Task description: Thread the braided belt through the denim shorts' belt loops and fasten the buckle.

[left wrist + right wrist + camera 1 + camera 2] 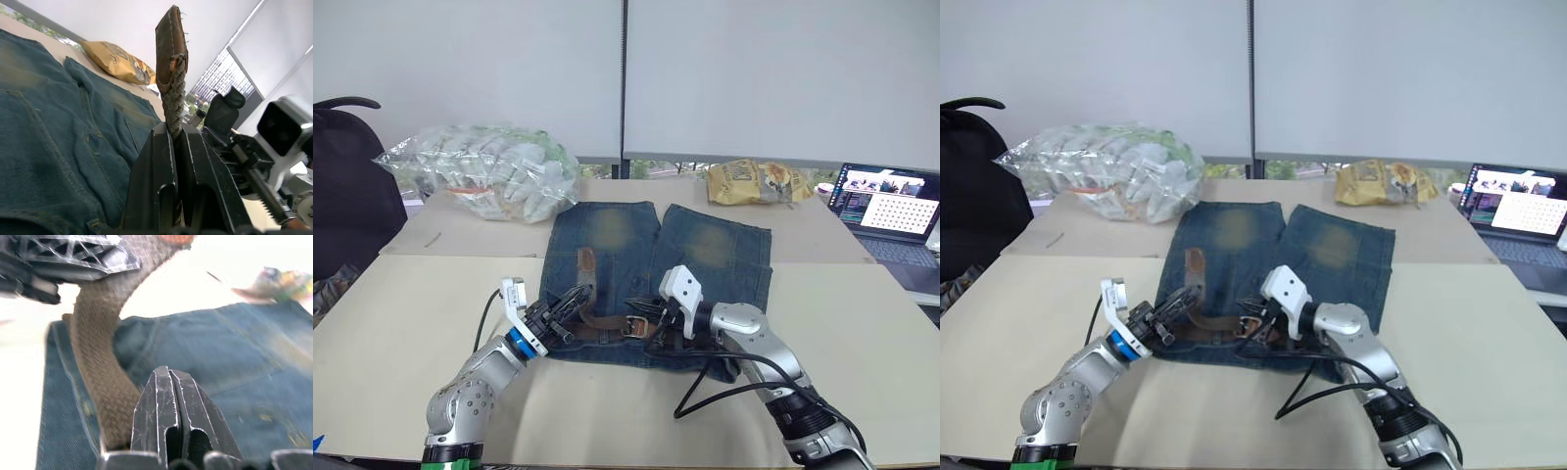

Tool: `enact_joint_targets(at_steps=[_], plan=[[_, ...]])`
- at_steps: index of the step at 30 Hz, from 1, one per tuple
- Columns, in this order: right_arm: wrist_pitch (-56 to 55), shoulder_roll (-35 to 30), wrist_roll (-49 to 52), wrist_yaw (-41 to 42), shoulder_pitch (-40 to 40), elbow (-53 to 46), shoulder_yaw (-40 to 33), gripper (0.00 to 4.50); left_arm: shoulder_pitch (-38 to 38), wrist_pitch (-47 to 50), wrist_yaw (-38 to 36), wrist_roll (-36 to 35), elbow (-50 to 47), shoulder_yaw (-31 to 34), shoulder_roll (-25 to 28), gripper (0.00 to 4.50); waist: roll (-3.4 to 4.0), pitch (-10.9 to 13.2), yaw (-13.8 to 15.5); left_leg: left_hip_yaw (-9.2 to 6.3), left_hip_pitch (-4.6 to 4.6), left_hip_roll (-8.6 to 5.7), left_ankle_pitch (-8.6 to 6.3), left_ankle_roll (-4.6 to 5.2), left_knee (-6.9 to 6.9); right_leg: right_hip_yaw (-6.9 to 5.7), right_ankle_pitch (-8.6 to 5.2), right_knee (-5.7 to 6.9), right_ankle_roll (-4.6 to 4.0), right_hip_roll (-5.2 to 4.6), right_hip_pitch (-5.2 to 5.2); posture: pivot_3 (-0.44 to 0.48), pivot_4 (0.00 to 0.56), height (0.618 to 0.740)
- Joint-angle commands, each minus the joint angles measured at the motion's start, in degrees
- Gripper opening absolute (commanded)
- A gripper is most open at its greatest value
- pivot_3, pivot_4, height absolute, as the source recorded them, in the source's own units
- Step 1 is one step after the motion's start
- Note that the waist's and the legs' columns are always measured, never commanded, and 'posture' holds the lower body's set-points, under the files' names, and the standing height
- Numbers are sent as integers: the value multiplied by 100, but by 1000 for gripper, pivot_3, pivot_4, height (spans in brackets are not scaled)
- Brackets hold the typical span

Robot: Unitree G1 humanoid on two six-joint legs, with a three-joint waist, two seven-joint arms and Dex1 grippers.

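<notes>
Denim shorts (656, 264) are lying flat on a beige table (401, 313), waistband toward the near edge and legs pointing away toward the far side, with faded yellowish patches on both legs. The braided belt (602, 328) is running along the waistband, its brown leather tip (587, 262) curling up and away over the left leg of the shorts. The buckle (634, 327) is sitting near the middle of the waistband, just beside the right gripper.

The left gripper (563, 315) is working at the left end of the waistband, its two black fingers (159, 166) pressed together on the belt; the left wrist view is showing the woven strap rising straight out from between them, with the leather tip at its end. The right gripper (646, 311) is hovering over the waistband near the buckle, and the right wrist view is showing its fingers (168, 401) closed against each other with nothing visible between them, the belt passing just beside them over the denim. Individual belt loops are too small to make out.

Farther back on the table, a clear plastic bag (489, 171) of packets is resting at the far left, a yellow snack bag (754, 182) at the far right, and an open laptop (891, 211) at the right edge.
</notes>
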Motion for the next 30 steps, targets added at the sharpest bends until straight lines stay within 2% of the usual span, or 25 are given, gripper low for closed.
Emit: enact_joint_targets(at_steps=[1, 9, 23, 30], plan=[[-180, -121, -6, 116, 27, -146, -88, 8, -14, -145, -93, 17, -179, 26, 31, 0, 0, 0, 1, 0, -1, 0, 0, 0, 0, 0, 0, 0, 0, 0, 0, 0, 150, 740], [59, -305, -65, 383, 181, -115, 85, 8, -64, -276, -78, 127, -17, 92, 102, 0, 0, 0, -27, 1, 1, 2, 0, 0, 0, 0, 0, 1, 0, 2, -2, 0, 150, 740], [529, -405, -597, 523, -4, 420, 569, 8, -128, -413, 69, 280, 30, 171, 86, 0, 0, 0, -20, 1, 3, 2, 0, 0, 0, 0, 0, 1, -1, 3, -1, 0, 150, 740], [851, -457, -754, 642, 8, 511, 795, 8, -173, -568, 397, 311, 38, 303, -13, 0, -4, -3, -18, 0, 9, 2, 0, 0, 0, 0, 0, 0, 0, 3, 6, 0, 150, 740]])
